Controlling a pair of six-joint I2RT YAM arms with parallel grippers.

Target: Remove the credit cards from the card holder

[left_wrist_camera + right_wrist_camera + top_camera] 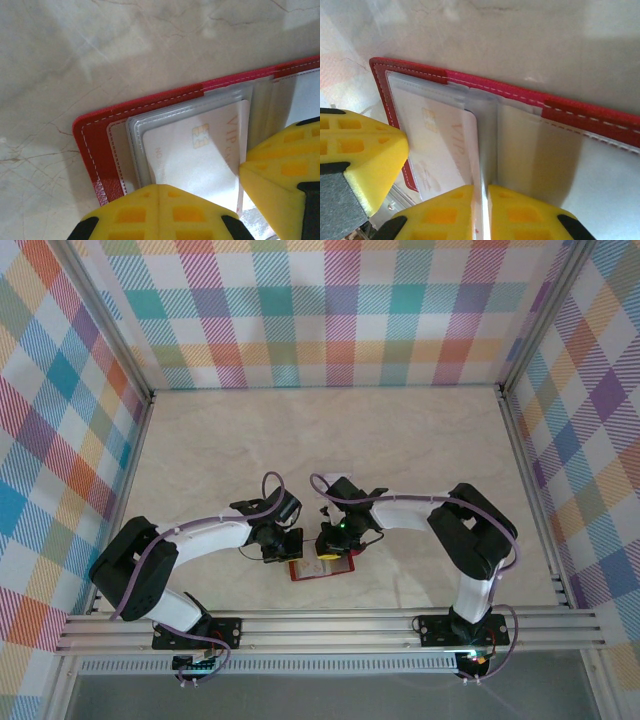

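Observation:
The red card holder (322, 568) lies open on the marble table between both arms, its clear inner pockets (165, 112) facing up. A whitish credit card (200, 160) with a gold chip and "VIP" lettering sticks partly out of a pocket. My left gripper (160, 192) is shut, its joined yellow tips resting on the card's near edge and the pocket. My right gripper (483, 200) is slightly open around the thin side edge of that card (445, 145), seen edge-on between its pads. In the top view both grippers (283, 552) (330, 553) hover over the holder and hide part of it.
The holder (520, 92) lies close to the aluminium rail (330, 625) at the table's front edge. Plaid walls (320, 310) enclose the table on three sides. Bare marble (330, 440) stretches behind the grippers.

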